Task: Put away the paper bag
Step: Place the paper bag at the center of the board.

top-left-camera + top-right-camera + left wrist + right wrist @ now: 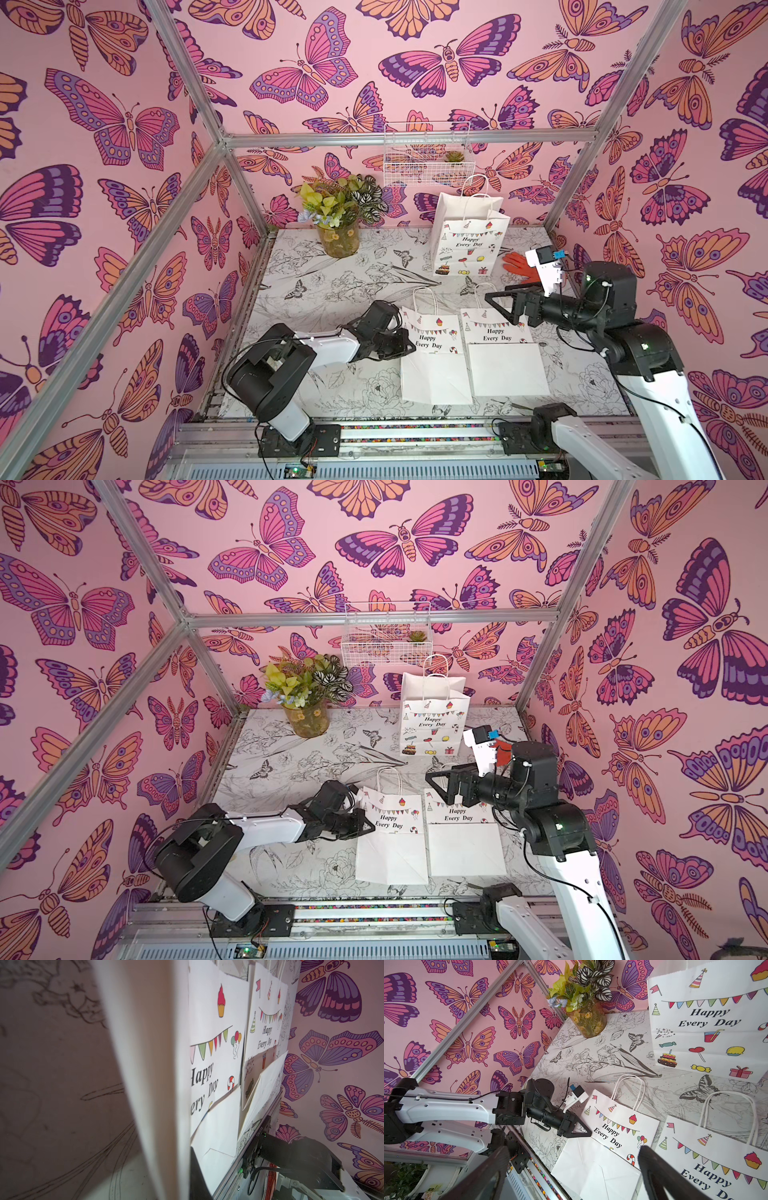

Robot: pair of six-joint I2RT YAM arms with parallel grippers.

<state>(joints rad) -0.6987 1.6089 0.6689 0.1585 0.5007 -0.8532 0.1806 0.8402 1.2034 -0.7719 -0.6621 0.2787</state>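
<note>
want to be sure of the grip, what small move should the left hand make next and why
Probably a slight lift of the pinched edge. The left hand is shut at the side edge of the left flat paper bag, and the left wrist view shows paper raised near the camera, so it seems gripped. Most of the bag lies flat, apart from the standing paper bag behind.

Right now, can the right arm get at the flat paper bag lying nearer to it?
Probably yes. The right tool is open over the top end of that flat bag, with nothing between them. The left tool is shut on the other flat bag, off to the side.
</note>
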